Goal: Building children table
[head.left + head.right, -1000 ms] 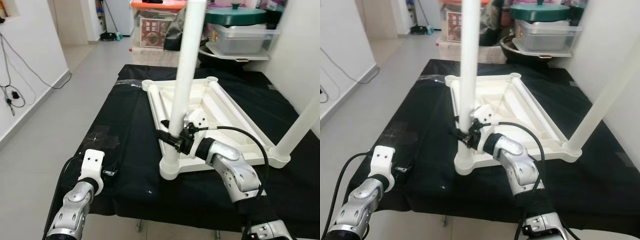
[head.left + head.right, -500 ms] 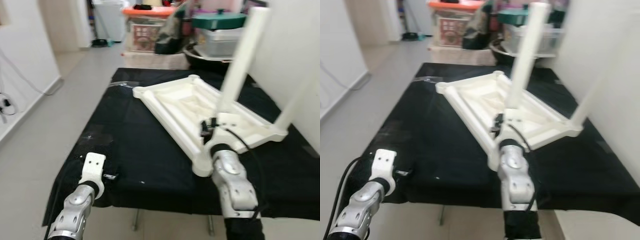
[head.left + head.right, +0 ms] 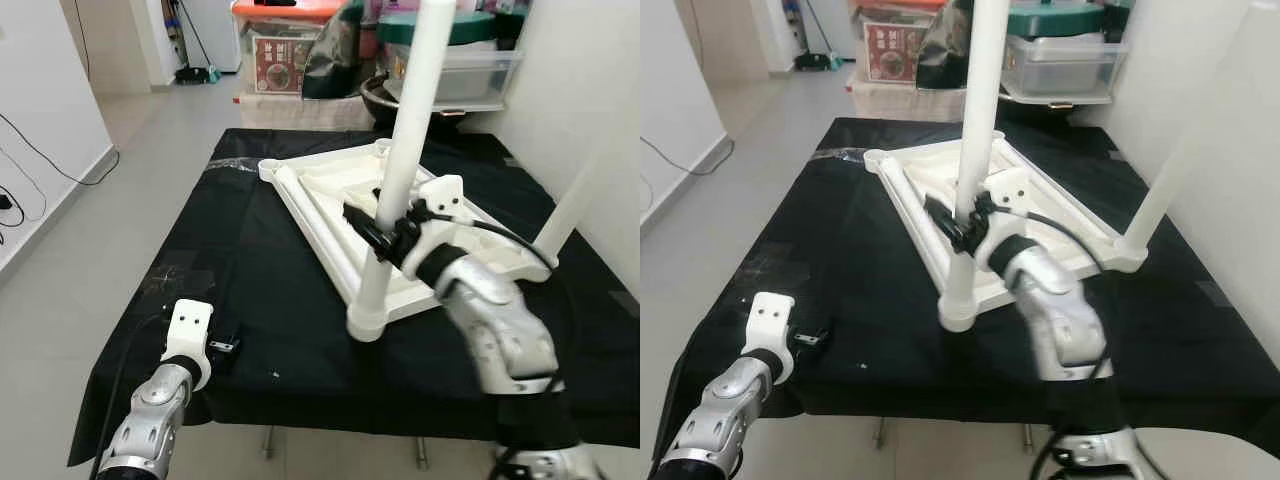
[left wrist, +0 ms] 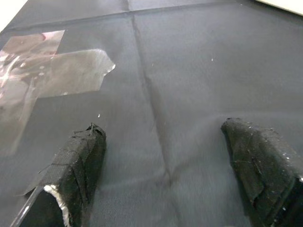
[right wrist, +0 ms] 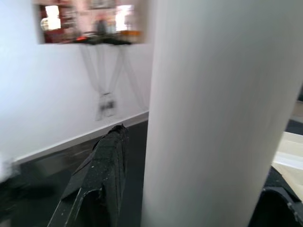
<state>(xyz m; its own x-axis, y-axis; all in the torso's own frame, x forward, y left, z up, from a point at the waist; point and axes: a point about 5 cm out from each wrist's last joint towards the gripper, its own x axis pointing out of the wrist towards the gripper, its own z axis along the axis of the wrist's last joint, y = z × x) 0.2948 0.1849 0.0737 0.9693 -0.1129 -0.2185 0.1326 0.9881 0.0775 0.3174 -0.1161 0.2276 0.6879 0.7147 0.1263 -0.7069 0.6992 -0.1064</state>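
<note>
A white children's table top point(image 3: 330, 190) lies upside down on the black-covered table point(image 3: 250, 250). One white leg point(image 3: 405, 130) stands in its near corner socket, leaning slightly. My right gripper point(image 3: 372, 232) is open around this leg low down. In the right wrist view the leg point(image 5: 208, 109) sits between the black fingers point(image 5: 99, 179). A second white leg point(image 3: 572, 205) rises from the right corner. My left gripper point(image 3: 222, 350) rests open on the cloth near the table's front left edge, its fingers point(image 4: 80, 156) apart with nothing between them.
A patch of clear tape point(image 4: 52, 71) is stuck on the cloth ahead of the left gripper. Storage boxes and a green-lidded pot point(image 3: 440, 30) are stacked behind the table. A white wall point(image 3: 600, 90) is close on the right, and open floor point(image 3: 120, 170) lies on the left.
The camera has shifted only slightly. The leg at my right gripper leaned far right half a second ago and now stands nearly upright; the table top has turned on the cloth. The left arm stayed put.
</note>
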